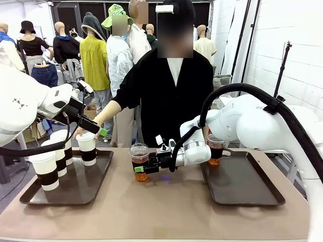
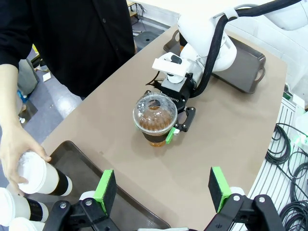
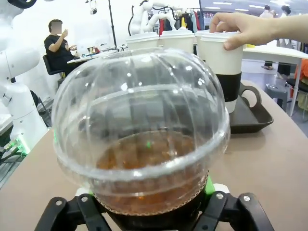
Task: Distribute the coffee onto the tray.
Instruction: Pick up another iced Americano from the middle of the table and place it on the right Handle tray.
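My right gripper [image 1: 143, 166] is shut on a clear dome-lidded cup of brown coffee [image 1: 139, 152] at mid-table, its base at or just above the tabletop. In the right wrist view that cup [image 3: 139, 139] fills the space between the fingers [image 3: 72, 211]. A second clear cup [image 1: 216, 149] stands on the right tray [image 1: 242, 184], partly behind my right arm. Several white paper cups with brown sleeves [image 1: 48, 169] stand on the left tray [image 1: 75, 189]. A person's hand [image 1: 79, 132] holds one white cup [image 1: 87, 147]. My left gripper [image 1: 96, 126] hangs open above that tray, holding nothing [image 2: 162, 185].
The person in black stands at the far table edge behind the middle. From the left wrist I see the held cup [image 2: 155, 118], the right gripper [image 2: 175, 122] and the right tray [image 2: 245, 62]. Cables lie off the table's side [image 2: 288, 144].
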Tool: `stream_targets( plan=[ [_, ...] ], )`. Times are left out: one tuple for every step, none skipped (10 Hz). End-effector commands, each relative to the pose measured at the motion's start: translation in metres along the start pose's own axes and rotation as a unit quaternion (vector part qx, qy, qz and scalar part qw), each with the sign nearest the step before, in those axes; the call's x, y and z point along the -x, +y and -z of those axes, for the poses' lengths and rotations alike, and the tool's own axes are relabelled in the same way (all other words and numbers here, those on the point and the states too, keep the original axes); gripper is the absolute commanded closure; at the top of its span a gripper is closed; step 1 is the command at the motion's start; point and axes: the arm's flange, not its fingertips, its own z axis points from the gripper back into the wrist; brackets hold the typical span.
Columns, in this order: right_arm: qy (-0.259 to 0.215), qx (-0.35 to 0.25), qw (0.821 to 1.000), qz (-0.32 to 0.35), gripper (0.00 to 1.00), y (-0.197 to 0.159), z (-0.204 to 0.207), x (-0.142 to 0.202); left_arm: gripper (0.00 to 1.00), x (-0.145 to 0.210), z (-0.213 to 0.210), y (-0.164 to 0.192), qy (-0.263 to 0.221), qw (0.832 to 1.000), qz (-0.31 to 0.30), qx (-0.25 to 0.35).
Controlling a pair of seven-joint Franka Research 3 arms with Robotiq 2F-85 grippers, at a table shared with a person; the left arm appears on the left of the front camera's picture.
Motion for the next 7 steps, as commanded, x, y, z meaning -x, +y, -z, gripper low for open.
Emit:
stream_targets(
  plan=[
    [-0.012,-0.018,1.000,0.009,0.34,-0.003,0.003,-0.003,0.00,0.001,-0.001,0.001,0.001,1.000,-0.002,0.003],
    [-0.016,-0.019,1.000,0.013,0.34,-0.002,0.004,-0.003,0.00,0.001,-0.001,0.001,0.001,1.000,-0.002,0.003],
    [-0.013,-0.019,1.000,0.015,0.34,-0.001,0.004,-0.003,0.00,0.001,-0.001,0.001,0.001,1.000,-0.002,0.003],
    [-0.019,-0.020,1.000,0.016,0.34,0.002,0.003,-0.005,0.00,0.001,-0.001,0.001,0.001,1.000,-0.002,0.003],
    [-0.023,-0.021,0.999,0.017,0.34,0.006,0.001,-0.010,0.00,0.001,-0.001,0.001,0.001,1.000,-0.002,0.003],
    [-0.025,-0.023,0.999,0.018,0.34,0.013,-0.003,-0.019,0.00,0.001,-0.001,0.001,0.001,1.000,-0.002,0.003],
    [-0.026,-0.024,0.999,0.022,0.34,0.023,-0.010,-0.031,0.00,0.001,-0.001,0.001,0.001,1.000,-0.002,0.003]
  ],
)
